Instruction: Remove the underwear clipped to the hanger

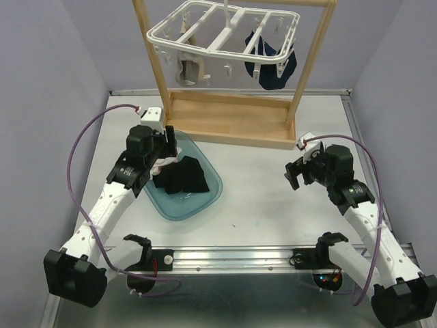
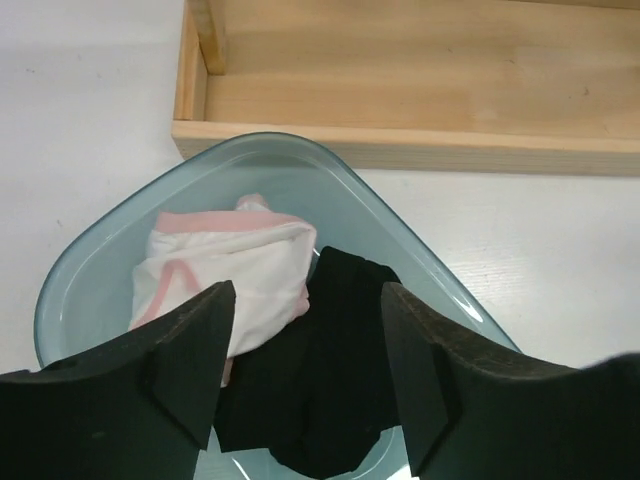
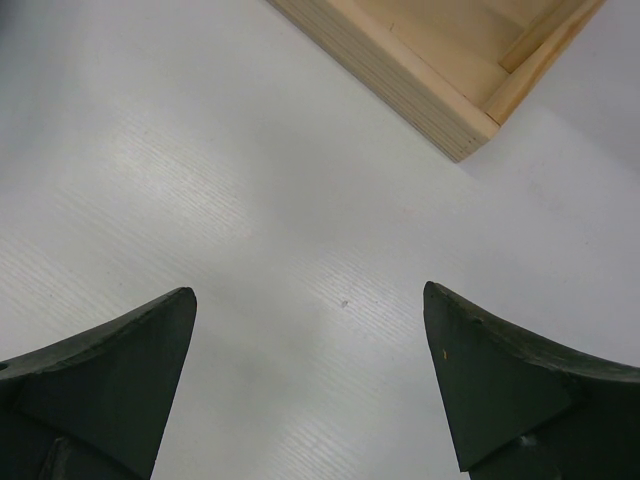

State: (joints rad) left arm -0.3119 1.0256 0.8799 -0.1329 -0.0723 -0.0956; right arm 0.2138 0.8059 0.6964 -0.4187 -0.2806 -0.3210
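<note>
A pale grey tabletop (image 1: pixel 259 191) between lavender walls carries a wooden stand (image 1: pixel 232 123) from which the white hanger (image 1: pixel 225 31) hangs. Beige underwear (image 1: pixel 190 70) and navy underwear (image 1: pixel 273 68) hang clipped to it. Black underwear (image 1: pixel 183 176) and pink-white underwear (image 2: pixel 235 265) lie in a blue-green plastic basin (image 1: pixel 179 207), evidently the drop spot. The left gripper (image 2: pixel 305 300) hovers over them, jaws apart and empty. The right gripper (image 3: pixel 308 290) is spread wide above bare tabletop, likely waiting.

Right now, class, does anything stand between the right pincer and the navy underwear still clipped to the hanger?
Nothing visible blocks it. The open right pincer hovers over the table; the navy underwear hangs from the hanger between the posts of the wooden stand. Only its low base lies along the way.
</note>
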